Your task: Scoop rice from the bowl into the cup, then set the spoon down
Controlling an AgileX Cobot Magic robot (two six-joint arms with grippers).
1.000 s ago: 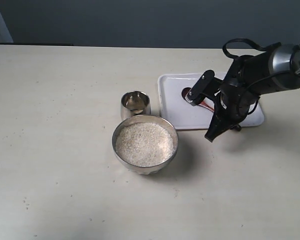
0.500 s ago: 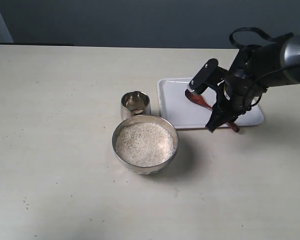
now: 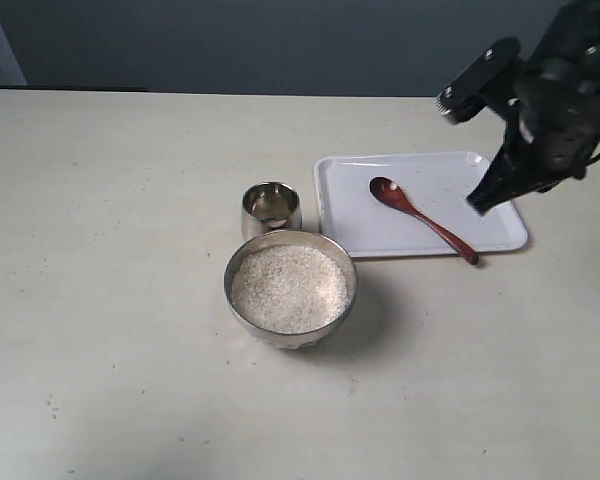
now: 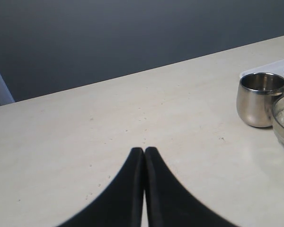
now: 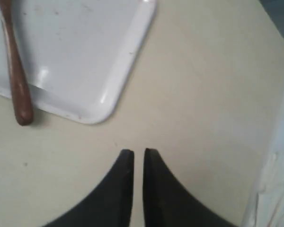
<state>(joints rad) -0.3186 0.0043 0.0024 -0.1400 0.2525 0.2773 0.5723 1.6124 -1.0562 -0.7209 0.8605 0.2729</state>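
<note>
Jaws of the right gripper (image 3: 477,203) are drawn almost together, with only a thin slit between them, and they hold nothing. They hang over the right end of the white tray (image 3: 420,168). The spoon (image 3: 426,222) lies flat on that tray, apart from them and on the side toward the bowl (image 3: 280,338). It lies on a slant: its head points toward the cup (image 3: 270,208), and its handle tip pokes over the tray's near edge, the end closest to these jaws. The left gripper (image 4: 143,152) is pressed closed and empty, well apart from the cup, so the right arm looks better placed. The rice (image 3: 290,288) fills the bowl.
</note>
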